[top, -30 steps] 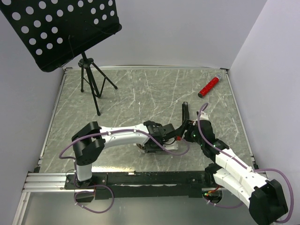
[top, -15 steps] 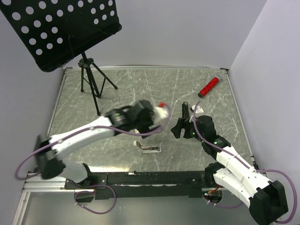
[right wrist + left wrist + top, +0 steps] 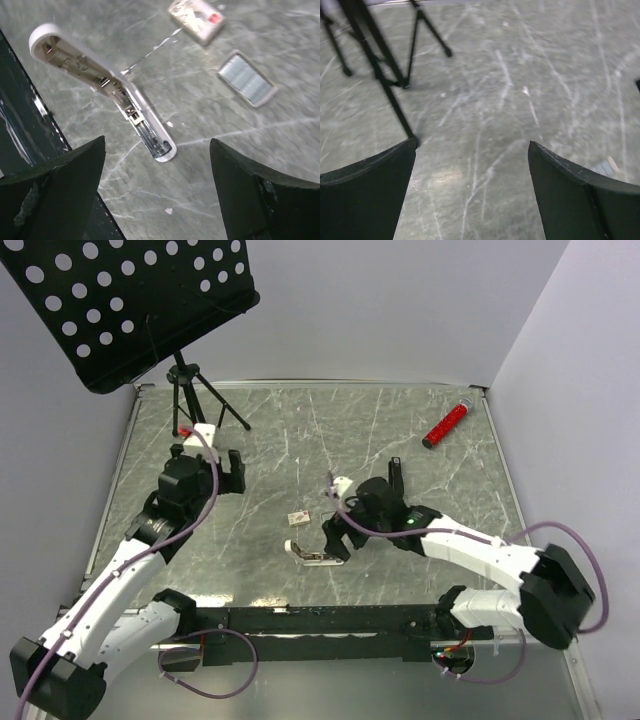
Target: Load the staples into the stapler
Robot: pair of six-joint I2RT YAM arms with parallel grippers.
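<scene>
The stapler (image 3: pixel 105 85) (image 3: pixel 312 556) lies opened out on the worktop (image 3: pixel 300 440), near the front edge and roughly centred between my two arms. Its white shell is hinged apart, and the silvery metal rail faces up. I cannot tell whether any staples sit in the rail.

The staples come as two parts, both resting flat on the worktop just beyond the stapler:
- The cream box with reddish print (image 3: pixel 196 19) (image 3: pixel 298 515) lies near the stapler without touching it.
- The greyish tray piece (image 3: pixel 247 79) lies beside the box and apart from it.

My right fingers (image 3: pixel 75 170) (image 3: pixel 330 537) are spread wide and grip nothing. They hang above the worktop, and the rail end of the stapler shows between them in the wrist view.

My left fingers (image 3: pixel 375 185) are also spread wide and empty. They are over bare worktop on the left side, well apart from the stapler and near the tripod feet (image 3: pixel 385 75) of the black music stand (image 3: pixel 130 300).

A slim black bar (image 3: pixel 395 472) shows behind my right arm, but I cannot tell what it is. A red cylinder (image 3: pixel 446 424) lies at the far right corner.
</scene>
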